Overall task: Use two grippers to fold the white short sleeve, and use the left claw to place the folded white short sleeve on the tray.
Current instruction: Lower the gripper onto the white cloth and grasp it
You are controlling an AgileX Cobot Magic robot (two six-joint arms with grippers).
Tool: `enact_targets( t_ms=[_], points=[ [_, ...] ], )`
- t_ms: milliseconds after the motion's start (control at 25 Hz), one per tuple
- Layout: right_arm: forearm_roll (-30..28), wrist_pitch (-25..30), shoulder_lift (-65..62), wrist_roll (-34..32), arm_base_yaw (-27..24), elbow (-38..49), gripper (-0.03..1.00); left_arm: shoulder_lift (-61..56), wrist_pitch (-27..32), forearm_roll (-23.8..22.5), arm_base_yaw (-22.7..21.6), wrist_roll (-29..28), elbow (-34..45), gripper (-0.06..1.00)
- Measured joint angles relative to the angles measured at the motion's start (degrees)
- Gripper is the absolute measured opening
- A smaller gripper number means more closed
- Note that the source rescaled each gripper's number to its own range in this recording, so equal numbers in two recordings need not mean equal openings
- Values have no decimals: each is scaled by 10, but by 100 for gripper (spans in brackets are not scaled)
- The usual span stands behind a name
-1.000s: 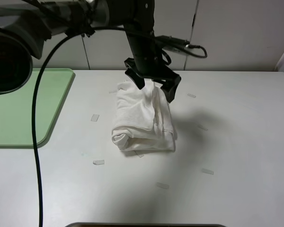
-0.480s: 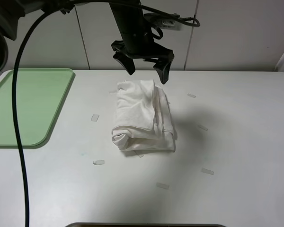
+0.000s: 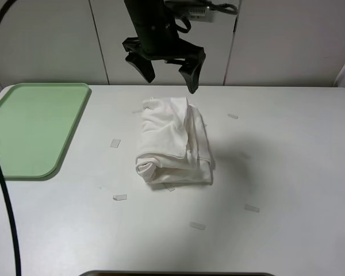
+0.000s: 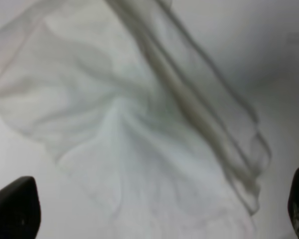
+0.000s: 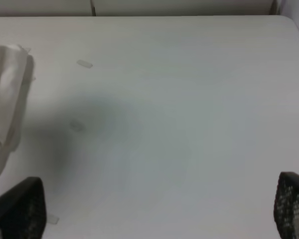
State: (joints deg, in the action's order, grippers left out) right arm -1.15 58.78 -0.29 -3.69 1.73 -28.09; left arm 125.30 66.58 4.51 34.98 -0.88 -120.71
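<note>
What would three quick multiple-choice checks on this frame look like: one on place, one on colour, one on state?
1. Where is the white short sleeve?
A. on the tray
B. on the table, right of the tray
C. hanging from a claw

2. What colour is the tray?
A. light green
B. blue
C. black

3. How is the left claw?
A. shut on the shirt
B. open, pressing on the tray
C. open, above the shirt

Answers:
1 B, the folded shirt lies on the white table, clear of the tray.
2 A, its surface is pale green.
3 C, jaws spread with nothing between them.
</note>
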Motion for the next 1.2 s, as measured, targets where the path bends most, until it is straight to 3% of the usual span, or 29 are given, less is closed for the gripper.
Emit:
enact_targets(
  t_ms=[320,480,760,1200],
  points=[
    [0,0,0,0,0,0,100,-69,-13,-5,-5,-9,145,100],
    [0,0,0,0,0,0,100,-106,-75,-4,-12,-28,227,100],
    [0,0,0,0,0,0,100,-117,-244,18,-13,-96,358,100],
    [0,0,0,0,0,0,100,-116,-388,20,-13,-218,479,100]
  ],
)
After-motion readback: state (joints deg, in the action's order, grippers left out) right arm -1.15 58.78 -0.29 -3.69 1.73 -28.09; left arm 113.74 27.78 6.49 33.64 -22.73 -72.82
